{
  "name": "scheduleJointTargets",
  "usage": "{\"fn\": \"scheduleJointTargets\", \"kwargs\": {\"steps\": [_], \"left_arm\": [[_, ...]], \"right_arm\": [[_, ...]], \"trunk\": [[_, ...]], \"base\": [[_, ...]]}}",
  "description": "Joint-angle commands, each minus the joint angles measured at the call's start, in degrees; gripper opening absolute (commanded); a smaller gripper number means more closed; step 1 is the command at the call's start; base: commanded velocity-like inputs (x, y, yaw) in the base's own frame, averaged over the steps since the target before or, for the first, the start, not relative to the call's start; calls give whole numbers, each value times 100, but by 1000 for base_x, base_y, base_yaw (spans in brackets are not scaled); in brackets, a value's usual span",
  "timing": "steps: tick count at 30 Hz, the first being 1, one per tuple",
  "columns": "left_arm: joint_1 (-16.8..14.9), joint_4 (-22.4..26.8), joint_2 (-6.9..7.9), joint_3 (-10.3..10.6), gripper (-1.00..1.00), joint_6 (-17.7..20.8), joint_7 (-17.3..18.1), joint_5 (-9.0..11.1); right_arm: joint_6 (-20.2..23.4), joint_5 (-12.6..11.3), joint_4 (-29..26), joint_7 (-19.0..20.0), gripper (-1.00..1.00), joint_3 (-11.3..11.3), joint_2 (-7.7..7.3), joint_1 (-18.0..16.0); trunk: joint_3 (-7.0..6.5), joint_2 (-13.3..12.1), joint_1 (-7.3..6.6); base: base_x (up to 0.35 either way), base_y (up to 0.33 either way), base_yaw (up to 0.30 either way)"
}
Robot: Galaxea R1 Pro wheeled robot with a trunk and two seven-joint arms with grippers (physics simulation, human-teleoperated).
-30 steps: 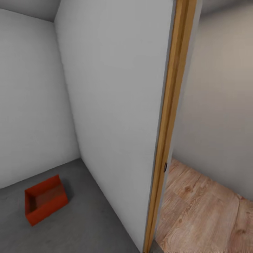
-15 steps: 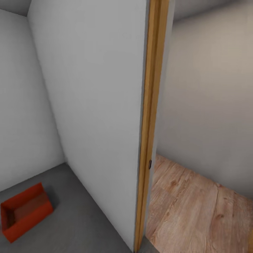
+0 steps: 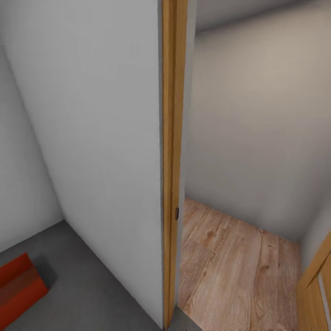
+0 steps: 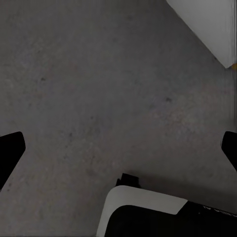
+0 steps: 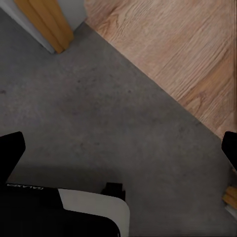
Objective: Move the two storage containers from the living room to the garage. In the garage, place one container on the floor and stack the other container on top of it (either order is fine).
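Left end effector [image 4: 118, 148] points down over the concrete floor [image 4: 89, 84], fingers spread wide, empty. Right end effector [image 5: 118, 148] likewise open, above the concrete-to-wood seam. One storage container [image 3: 16, 287] sits on the concrete.

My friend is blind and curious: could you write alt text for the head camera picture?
A pale grey wall with a wooden door frame splits the view: grey concrete floor with an orange-red storage container on one side, wood-plank floor on the other.

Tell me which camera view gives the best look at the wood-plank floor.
The head view: the wood-plank floor stretches through the doorway beside the wooden door frame. The right wrist view catches a corner of it meeting the concrete floor. The left wrist view shows concrete instead.
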State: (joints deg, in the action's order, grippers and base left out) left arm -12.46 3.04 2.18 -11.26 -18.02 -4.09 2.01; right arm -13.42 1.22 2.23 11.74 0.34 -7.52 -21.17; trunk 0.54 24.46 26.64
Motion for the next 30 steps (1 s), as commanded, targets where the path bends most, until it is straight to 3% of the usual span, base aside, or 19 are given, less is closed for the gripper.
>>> {"fn": "scheduleJointTargets", "kwargs": {"steps": [1,30], "left_arm": [[-2,-5,1,-2,100,-21,-4,19],[-2,-5,1,-1,100,-25,-4,19]], "right_arm": [[-38,10,23,13,100,1,-2,-10],[-38,17,23,13,100,1,-3,-10]], "trunk": [[6,7,3],[6,7,3]], "base": [[0,0,-274],[0,0,-275]]}}
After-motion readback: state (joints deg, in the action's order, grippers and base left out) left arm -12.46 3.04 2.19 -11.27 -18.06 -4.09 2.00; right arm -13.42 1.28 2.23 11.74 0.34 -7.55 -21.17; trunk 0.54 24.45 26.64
